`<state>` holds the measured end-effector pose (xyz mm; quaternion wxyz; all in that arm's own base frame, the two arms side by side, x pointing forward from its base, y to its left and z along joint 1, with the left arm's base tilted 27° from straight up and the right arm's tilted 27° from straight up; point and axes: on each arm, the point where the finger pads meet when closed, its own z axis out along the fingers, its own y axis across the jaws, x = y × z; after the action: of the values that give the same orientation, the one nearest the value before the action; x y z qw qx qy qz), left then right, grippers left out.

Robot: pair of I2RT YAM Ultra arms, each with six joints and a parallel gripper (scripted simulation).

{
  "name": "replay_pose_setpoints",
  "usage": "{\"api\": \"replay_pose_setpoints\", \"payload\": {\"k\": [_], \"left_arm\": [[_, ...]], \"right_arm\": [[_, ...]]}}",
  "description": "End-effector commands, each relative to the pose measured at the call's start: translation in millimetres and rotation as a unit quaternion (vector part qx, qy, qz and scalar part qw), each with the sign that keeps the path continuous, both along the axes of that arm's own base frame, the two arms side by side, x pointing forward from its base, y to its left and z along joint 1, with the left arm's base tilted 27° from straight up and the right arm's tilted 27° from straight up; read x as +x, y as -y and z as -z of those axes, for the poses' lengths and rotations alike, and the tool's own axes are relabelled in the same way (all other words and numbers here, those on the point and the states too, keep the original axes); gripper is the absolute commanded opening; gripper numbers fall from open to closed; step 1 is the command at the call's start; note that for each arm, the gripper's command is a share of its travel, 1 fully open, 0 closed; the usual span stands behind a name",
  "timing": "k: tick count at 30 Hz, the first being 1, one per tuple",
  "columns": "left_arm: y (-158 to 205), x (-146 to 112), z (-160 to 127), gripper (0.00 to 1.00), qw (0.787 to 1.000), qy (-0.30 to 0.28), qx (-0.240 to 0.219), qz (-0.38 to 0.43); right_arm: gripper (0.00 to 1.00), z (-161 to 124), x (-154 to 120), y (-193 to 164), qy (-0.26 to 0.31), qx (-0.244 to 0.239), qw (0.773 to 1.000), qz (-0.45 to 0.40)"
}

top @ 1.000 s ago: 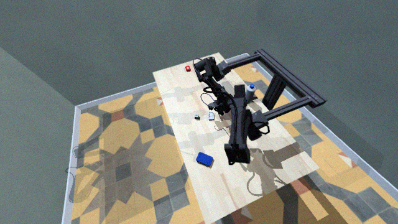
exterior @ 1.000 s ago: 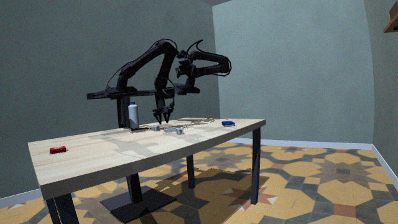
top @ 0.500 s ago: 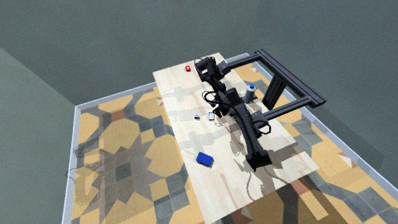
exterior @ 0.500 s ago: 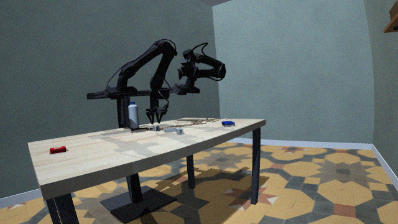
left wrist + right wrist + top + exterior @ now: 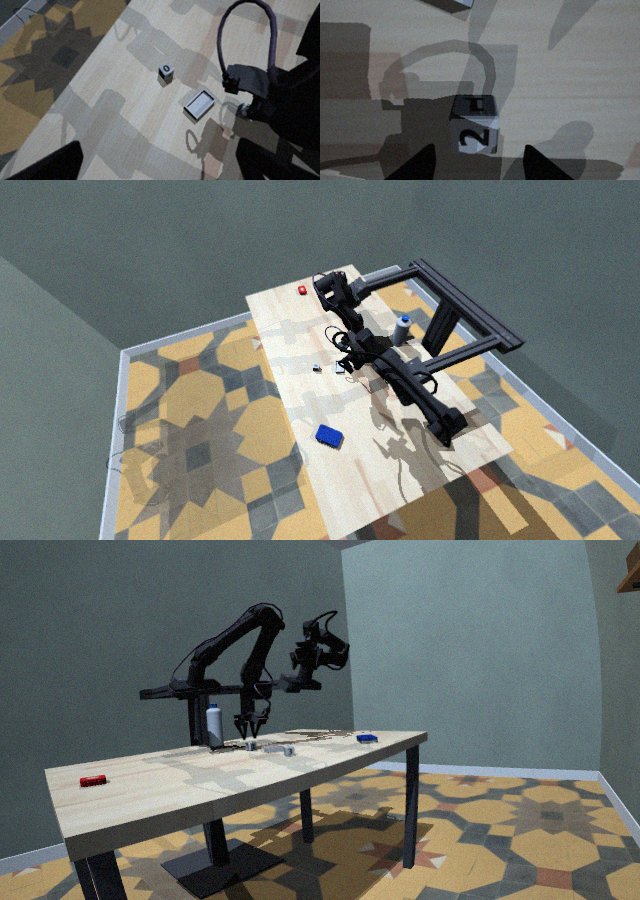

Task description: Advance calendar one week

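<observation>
The tray [image 5: 273, 749] [image 5: 206, 111] is empty on the table. One light cube [image 5: 316, 368] [image 5: 289, 751] [image 5: 166, 69] stands outside it, with 0 on top. The other cube [image 5: 251, 746] [image 5: 474, 138] stands on the table on the tray's other side, with 2 on top and 1 on a shaded side; both digits lie sideways in the right wrist view. My right gripper [image 5: 248, 736] [image 5: 479, 152] is partly open, pointing down just above this cube, holding nothing. My left gripper [image 5: 159, 146] is wide open and empty, high over the table. The month name is not readable.
A white bottle with a blue cap [image 5: 402, 330] [image 5: 214, 726] stands near the arms' mount. A blue box [image 5: 329, 436] [image 5: 367, 738] and a red object [image 5: 302, 290] [image 5: 93, 781] lie toward opposite table ends. The right arm stands close beside the tray in the left wrist view.
</observation>
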<state>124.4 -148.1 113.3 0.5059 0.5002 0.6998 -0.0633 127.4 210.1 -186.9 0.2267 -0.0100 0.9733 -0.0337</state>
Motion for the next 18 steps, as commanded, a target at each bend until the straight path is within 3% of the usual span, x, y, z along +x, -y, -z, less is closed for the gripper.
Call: {"api": "replay_pose_setpoints", "payload": {"k": [1,18], "left_arm": [[8.4,-3.9,-1.9,1.00,0.999,0.002,-0.003,0.051],[7.6,-4.2,1.0,1.00,0.999,-0.001,0.002,0.051]], "right_arm": [[0.56,-2.6,-1.0,-4.9,0.002,0.007,1.000,-0.003],[0.56,-2.6,-1.0,-4.9,0.002,0.007,1.000,-0.003]]}}
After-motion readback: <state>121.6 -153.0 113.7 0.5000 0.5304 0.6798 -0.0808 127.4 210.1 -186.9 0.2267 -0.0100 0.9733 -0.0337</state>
